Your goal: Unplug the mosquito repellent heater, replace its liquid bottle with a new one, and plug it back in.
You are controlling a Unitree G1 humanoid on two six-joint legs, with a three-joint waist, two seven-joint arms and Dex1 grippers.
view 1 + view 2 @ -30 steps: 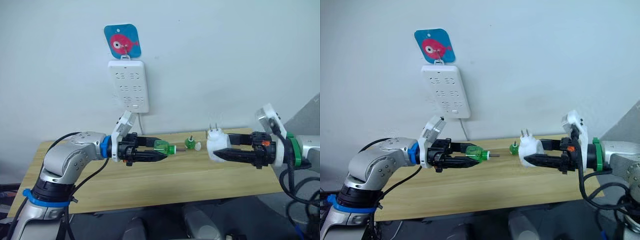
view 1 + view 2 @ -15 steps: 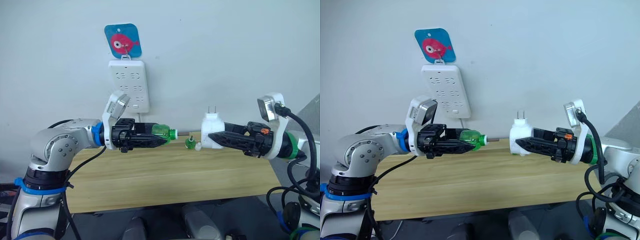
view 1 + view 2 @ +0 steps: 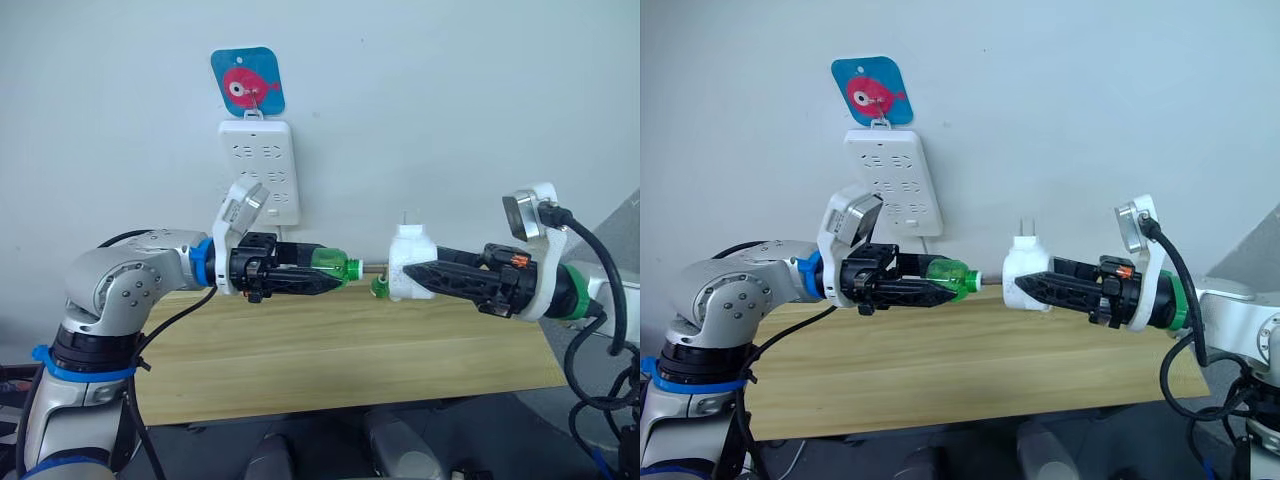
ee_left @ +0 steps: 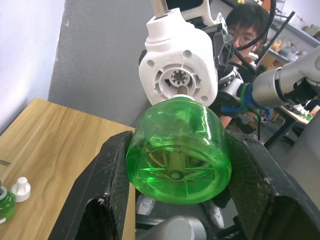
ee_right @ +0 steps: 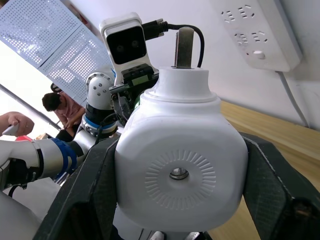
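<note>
Your left gripper (image 3: 325,281) is clamped on the green liquid bottle (image 3: 334,266), held level above the wooden table (image 3: 330,350) with its neck pointing right. Your right gripper (image 3: 412,280) is closed around the mosquito repellent heater (image 3: 408,268), held in the air just right of the bottle with its two prongs pointing up. The bottle's thin wick reaches across the small gap to the heater's underside; in the left wrist view the heater's socket (image 4: 179,80) sits straight beyond the bottle, and you cannot tell whether the wick tip is already inside. Directly behind that gap, on the far part of the table, stands another small green bottle (image 3: 380,287), partly hidden by the heater, with a small white cap (image 4: 20,188) beside it. On the wall behind your left arm hangs the white power strip (image 3: 259,183), under a blue fish hook plate (image 3: 248,81). A person (image 4: 245,30) sits beyond your right arm.
</note>
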